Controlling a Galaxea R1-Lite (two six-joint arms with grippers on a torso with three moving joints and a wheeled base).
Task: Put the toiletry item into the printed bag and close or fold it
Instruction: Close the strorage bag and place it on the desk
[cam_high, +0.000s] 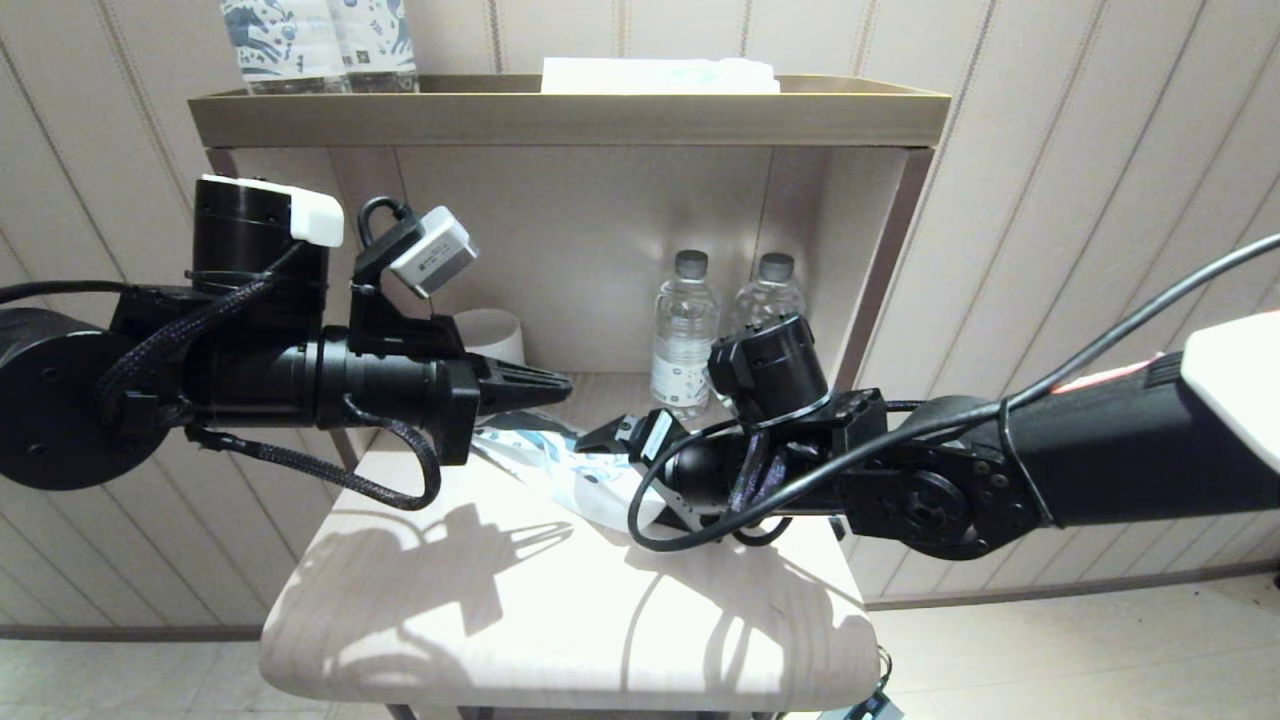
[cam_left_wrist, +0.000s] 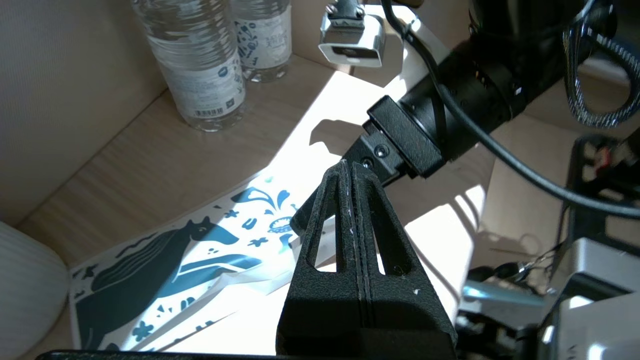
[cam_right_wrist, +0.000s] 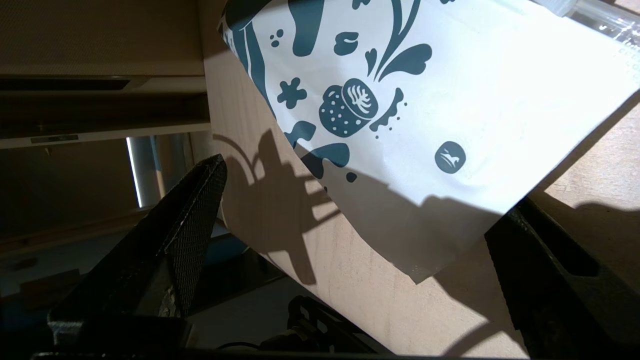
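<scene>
One printed bag (cam_high: 570, 470), two water bottles (cam_high: 685, 335), two end effectors (cam_high: 545, 385).

sunlit wooden stand (cam_high: 560, 600), panelled wall (cam_high: 1050, 150).

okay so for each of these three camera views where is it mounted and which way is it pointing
Head: high on the robot, looking down at the table; both arms show.
Left wrist: behind the shut left gripper, facing the printed bag and bottles.
Right wrist: behind the open right gripper, facing the bag.
All three share the bag.
</scene>
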